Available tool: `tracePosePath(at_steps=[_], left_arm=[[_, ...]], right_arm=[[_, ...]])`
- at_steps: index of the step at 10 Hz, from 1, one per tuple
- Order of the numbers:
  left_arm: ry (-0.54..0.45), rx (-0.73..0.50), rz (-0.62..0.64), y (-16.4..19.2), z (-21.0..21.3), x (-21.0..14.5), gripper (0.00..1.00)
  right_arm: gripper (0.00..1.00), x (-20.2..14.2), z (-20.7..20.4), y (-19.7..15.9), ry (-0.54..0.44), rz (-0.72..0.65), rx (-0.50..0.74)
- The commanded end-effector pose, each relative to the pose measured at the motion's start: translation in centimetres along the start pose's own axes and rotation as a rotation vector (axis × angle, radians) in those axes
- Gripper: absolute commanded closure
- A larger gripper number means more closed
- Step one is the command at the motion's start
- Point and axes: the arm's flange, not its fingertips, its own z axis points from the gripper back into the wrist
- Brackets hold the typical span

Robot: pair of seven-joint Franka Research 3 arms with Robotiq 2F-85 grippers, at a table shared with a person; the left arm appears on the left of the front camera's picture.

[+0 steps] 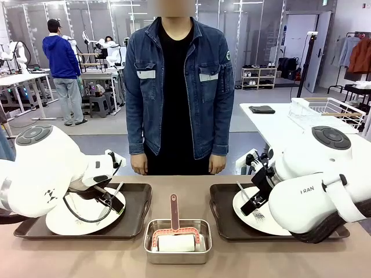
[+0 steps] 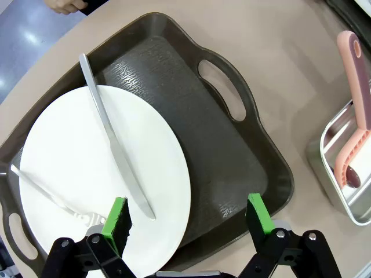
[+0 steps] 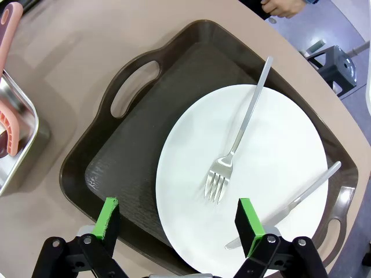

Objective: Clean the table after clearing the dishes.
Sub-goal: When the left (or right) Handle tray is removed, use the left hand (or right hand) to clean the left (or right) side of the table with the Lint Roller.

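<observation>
The tan table (image 1: 179,188) carries two dark brown trays. On the left tray (image 2: 232,168) lies a white plate (image 2: 75,174) with a knife (image 2: 116,150) and a fork (image 2: 52,197). My left gripper (image 2: 186,214) hovers open above that plate's edge, holding nothing. A second white plate (image 3: 272,174) rests on the right tray (image 3: 127,156), bearing a fork (image 3: 237,139) and a knife (image 3: 295,202). Over this plate's near edge my right gripper (image 3: 177,215) hangs open and empty. In the front view both plates (image 1: 75,220) (image 1: 249,217) are partly hidden behind my arms.
A small steel pan (image 1: 178,240) with a pink-handled roller (image 1: 174,217) sits between the trays at the near edge. A person (image 1: 177,87) stands at the far side, hands (image 1: 139,165) down by the table edge. A white table with a wire rack (image 1: 330,110) stands back right.
</observation>
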Motion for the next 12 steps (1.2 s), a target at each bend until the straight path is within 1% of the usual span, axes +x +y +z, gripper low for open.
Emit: tracePosePath(at_steps=[1,6,7,8,9,10,11,12], left_arm=[[0.000,0.000,0.001,0.0,0.0,0.0,0.00],[0.000,0.000,0.000,0.0,0.0,0.0,0.00],[0.001,-0.001,-0.049,0.3,0.7,0.7,0.00],[0.068,-0.045,-0.038,1.1,1.4,1.3,0.00],[0.098,-0.094,-0.022,2.2,1.9,1.7,0.00],[0.104,-0.176,0.001,3.3,2.7,1.8,0.00],[0.089,-0.296,0.047,4.3,3.5,1.7,0.00],[0.060,-0.370,0.100,5.3,4.1,1.6,0.00]], right_arm=[[0.00,0.0,0.0,0.1,0.000,-0.001,0.001],[0.00,0.0,0.0,0.0,0.000,0.000,0.000],[0.00,1.0,1.0,-1.1,-0.031,-0.011,0.060],[0.00,1.7,1.9,-2.3,-0.023,-0.005,0.173],[0.00,2.1,2.4,-4.4,-0.044,-0.046,0.261],[0.00,2.1,2.9,-6.1,-0.055,-0.065,0.365],[0.00,1.9,3.2,-7.2,-0.070,-0.085,0.453],[0.00,1.6,3.2,-7.8,-0.117,-0.139,0.529]])
